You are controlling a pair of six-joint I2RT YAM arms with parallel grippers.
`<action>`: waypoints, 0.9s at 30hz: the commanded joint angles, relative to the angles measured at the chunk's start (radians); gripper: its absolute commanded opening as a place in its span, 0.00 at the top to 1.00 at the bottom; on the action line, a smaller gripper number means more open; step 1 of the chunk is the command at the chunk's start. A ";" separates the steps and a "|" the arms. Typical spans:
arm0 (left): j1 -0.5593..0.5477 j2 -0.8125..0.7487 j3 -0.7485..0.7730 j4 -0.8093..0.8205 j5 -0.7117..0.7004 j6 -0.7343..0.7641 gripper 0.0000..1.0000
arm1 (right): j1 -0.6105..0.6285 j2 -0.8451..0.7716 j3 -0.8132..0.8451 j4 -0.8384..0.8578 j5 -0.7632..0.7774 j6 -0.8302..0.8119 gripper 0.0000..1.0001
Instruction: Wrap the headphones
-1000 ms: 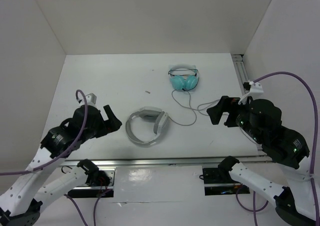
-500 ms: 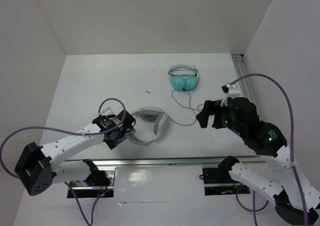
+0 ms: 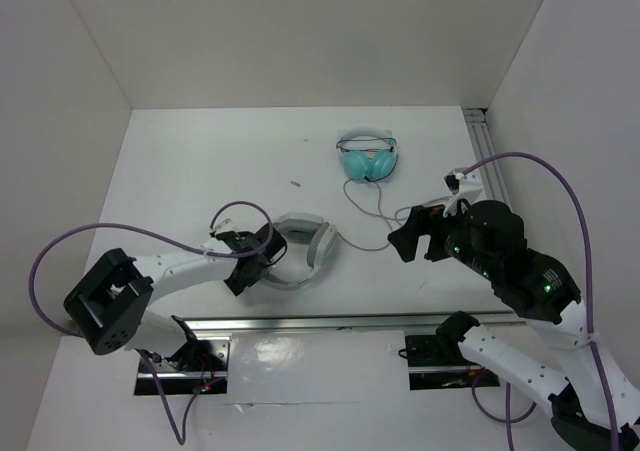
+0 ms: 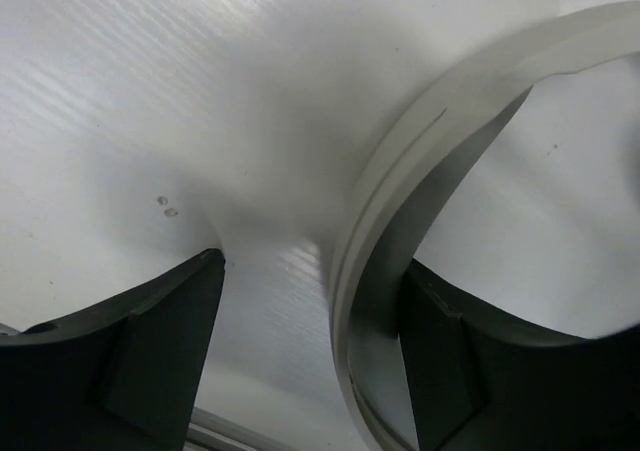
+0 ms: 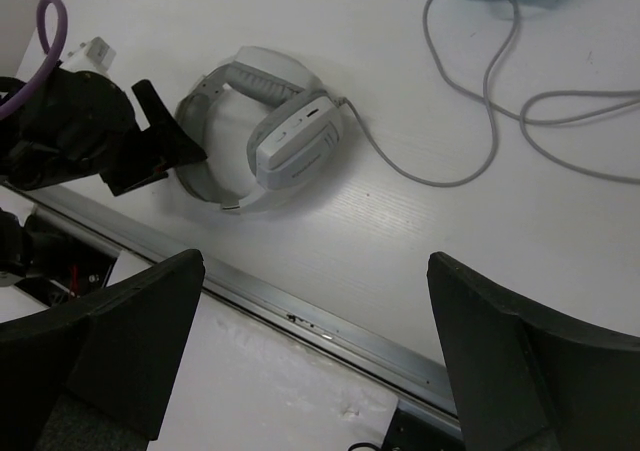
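Rail (image 3: 350, 321) first, along the near edge of the table (image 3: 200, 161). Just beyond it the headphones (image 3: 297, 251) lie flat, left of the table's middle. Their 2 earcups (image 5: 298, 149) are folded in toward each other, and the wide headband (image 4: 420, 151) bows out toward the left arm.

The left gripper (image 3: 252, 261) is down at that bow. The left wrist view shows its jaws parted around the band, 1 finger outside the loop and 1 inside. The band sits close against the inner finger, and nothing is clamped yet. That straddle looks chosen to pinch the headband and hold the set steady while the cord is handled.

To the right of the headphones and a little apart, the right gripper (image 3: 405, 239) hangs above the table. It is spread wide and empty, and its camera looks down on the whole set. It seems placed there to go for the cable (image 3: 375, 243). That thin grey cord leaves the nearer earcup and wanders off in loose, unwrapped loops between the 2 grippers.

Farther back rest the teal headphones (image 3: 367, 159). The cord's far loops run up toward them, and I cannot tell where one cord ends.
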 commanded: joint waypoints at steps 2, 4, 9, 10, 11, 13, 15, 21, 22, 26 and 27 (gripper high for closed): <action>-0.002 0.081 -0.026 0.044 0.012 -0.049 0.29 | -0.016 -0.021 -0.004 0.058 -0.027 -0.022 0.00; -0.002 0.102 -0.036 0.053 0.021 -0.049 0.42 | -0.016 -0.021 -0.004 0.058 -0.036 -0.022 0.00; -0.002 0.121 -0.036 0.064 0.042 -0.049 0.84 | -0.016 -0.030 0.005 0.049 -0.036 -0.022 0.00; -0.002 0.121 -0.036 0.064 0.042 -0.049 0.96 | -0.016 -0.030 0.005 0.049 -0.036 -0.022 0.00; -0.002 0.121 -0.036 0.054 0.042 -0.049 1.00 | -0.016 -0.030 0.005 0.049 -0.047 -0.022 0.00; -0.002 0.095 0.000 -0.001 0.021 -0.036 1.00 | -0.016 -0.030 0.005 0.064 -0.078 -0.022 0.00; -0.020 0.029 0.046 -0.186 -0.064 -0.048 1.00 | -0.016 -0.039 -0.033 0.098 -0.113 -0.022 0.00; -0.015 -0.362 0.437 -0.516 -0.298 0.284 1.00 | -0.016 -0.145 -0.249 0.510 -0.458 0.015 0.00; -0.005 -0.388 0.494 -0.530 -0.298 0.347 1.00 | -0.016 -0.145 -0.266 0.597 -0.467 0.029 0.00; 0.066 -0.418 0.781 -0.604 -0.286 0.604 1.00 | -0.016 -0.096 -0.305 0.789 -0.527 0.004 0.00; 0.077 -0.409 0.834 -0.614 -0.286 0.647 1.00 | -0.016 -0.085 -0.305 0.828 -0.542 -0.008 0.00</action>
